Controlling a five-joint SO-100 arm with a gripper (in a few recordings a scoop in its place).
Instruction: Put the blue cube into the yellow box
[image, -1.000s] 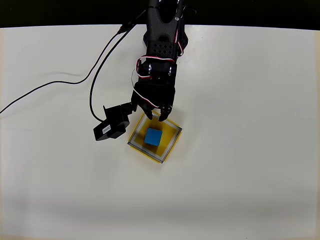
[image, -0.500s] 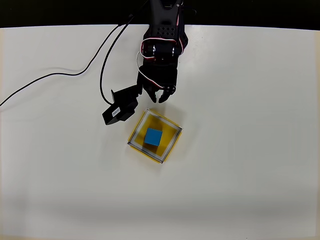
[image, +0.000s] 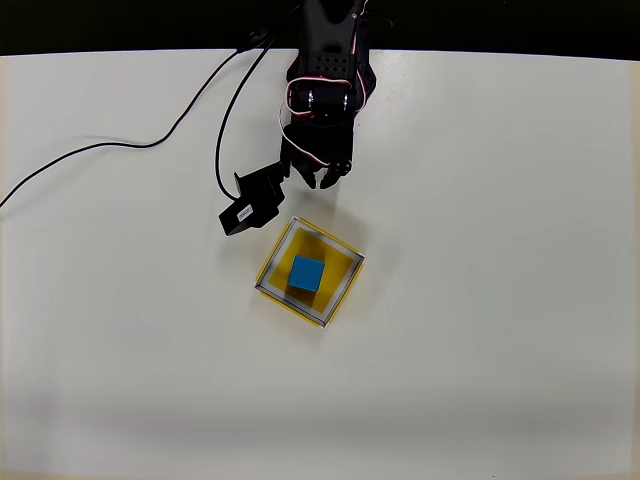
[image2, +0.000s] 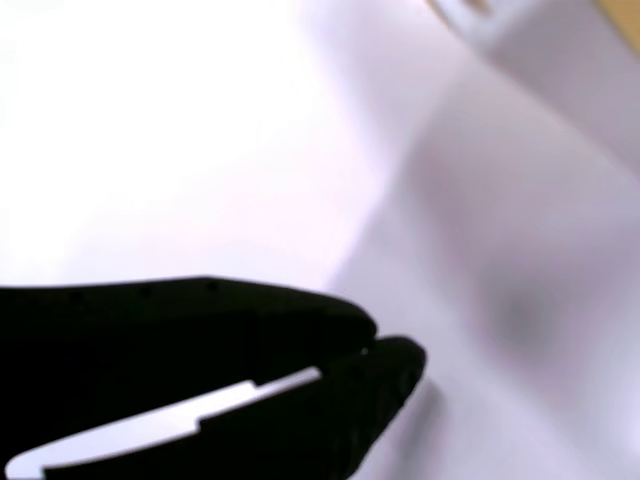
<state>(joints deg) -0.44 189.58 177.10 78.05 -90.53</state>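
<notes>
The blue cube (image: 307, 273) sits flat inside the yellow box (image: 340, 262), near the middle of its yellow floor. My black gripper (image: 320, 180) hovers above the bare table just beyond the box's far rim, apart from both cube and box. In the wrist view the gripper (image2: 375, 350) has its dark fingertips touching, nothing held between them, and a blurred corner of the yellow box (image2: 480, 20) shows at the top right.
The wrist camera block (image: 248, 208) hangs left of the gripper, close to the box's far-left corner. A black cable (image: 130, 146) trails over the white table (image: 500, 250) to the left edge. The table's far edge runs just behind the arm.
The gripper has drawn back from over the box's far rim toward the arm's base, and its fingers have closed together. The cube stays put in the box.
</notes>
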